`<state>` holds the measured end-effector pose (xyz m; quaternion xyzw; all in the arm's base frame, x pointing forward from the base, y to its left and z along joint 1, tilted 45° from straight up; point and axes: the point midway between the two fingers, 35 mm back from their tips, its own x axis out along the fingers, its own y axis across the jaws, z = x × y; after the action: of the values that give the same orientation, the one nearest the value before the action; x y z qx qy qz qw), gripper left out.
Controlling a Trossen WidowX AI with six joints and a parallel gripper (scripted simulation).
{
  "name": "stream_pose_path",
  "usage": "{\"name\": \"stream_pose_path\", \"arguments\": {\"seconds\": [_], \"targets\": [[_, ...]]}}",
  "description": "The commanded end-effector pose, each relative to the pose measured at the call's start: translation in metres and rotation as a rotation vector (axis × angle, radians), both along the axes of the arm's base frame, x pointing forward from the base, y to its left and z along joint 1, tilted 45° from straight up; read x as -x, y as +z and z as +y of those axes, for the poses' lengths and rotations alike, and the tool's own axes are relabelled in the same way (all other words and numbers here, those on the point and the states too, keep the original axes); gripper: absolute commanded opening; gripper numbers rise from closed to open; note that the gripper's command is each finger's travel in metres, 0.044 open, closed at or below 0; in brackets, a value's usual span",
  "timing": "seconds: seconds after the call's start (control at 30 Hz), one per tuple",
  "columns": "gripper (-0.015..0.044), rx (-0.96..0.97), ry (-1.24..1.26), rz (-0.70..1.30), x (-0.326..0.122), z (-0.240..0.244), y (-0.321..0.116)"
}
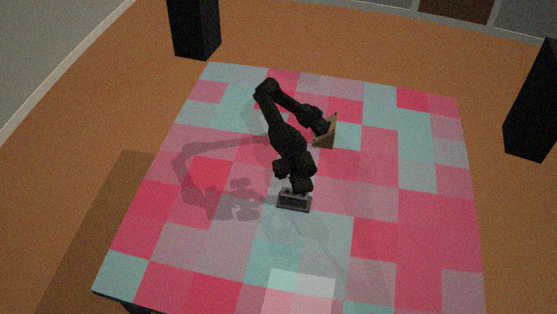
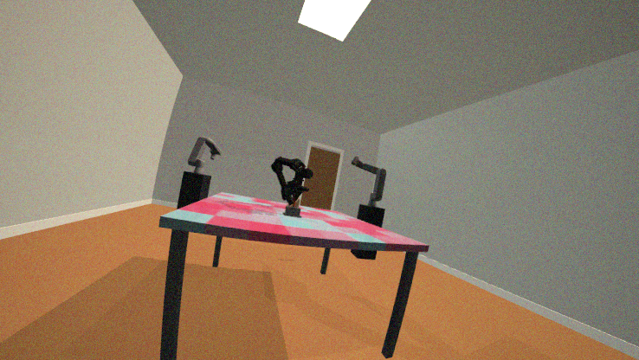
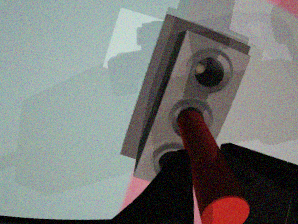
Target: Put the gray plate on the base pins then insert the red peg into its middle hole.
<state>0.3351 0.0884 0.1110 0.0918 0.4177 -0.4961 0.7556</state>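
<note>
Evidently the job is into its second half, with the red peg (image 2: 294, 203) (image 3: 210, 167) nearest the wrist camera, its bright end face toward the lens. The end effector (image 1: 301, 191) (image 2: 293, 202) (image 3: 204, 157) is closed narrowly around it, black fingers on either side of the shaft. Farther down, the peg's other end meets the middle hole of the gray plate (image 1: 287, 192) (image 2: 292, 208) (image 3: 227, 102); it looks to be at the mouth or just inside, though I can't tell how deep. The outer holes lie one to each side, and a pale spot shows in the farther one, probably a pin top. Beneath is the base (image 1: 293, 208) (image 3: 135, 135), its edge showing past the plate, on the patchwork tabletop (image 1: 432, 234) (image 2: 250, 223) (image 3: 60, 140). The plate seems seated, so I'd count lowering it as done, though full contact all round can't be confirmed. Left to do: push the peg home, straight, then let go and back away. Beyond the table, two gray arms (image 2: 193, 154) (image 2: 380, 183) stand on black pedestals (image 2: 193, 189) (image 2: 370, 219), with no part in this.
</note>
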Motion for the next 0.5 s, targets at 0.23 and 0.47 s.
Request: {"name": "stream_pose_path", "arguments": {"seconds": [0.23, 0.47], "targets": [[0.0000, 0.003, 0.000, 0.003, -0.0008, -0.0041, -0.0041], [0.0000, 0.003, 0.000, 0.003, -0.0007, -0.0043, -0.0042]]}}
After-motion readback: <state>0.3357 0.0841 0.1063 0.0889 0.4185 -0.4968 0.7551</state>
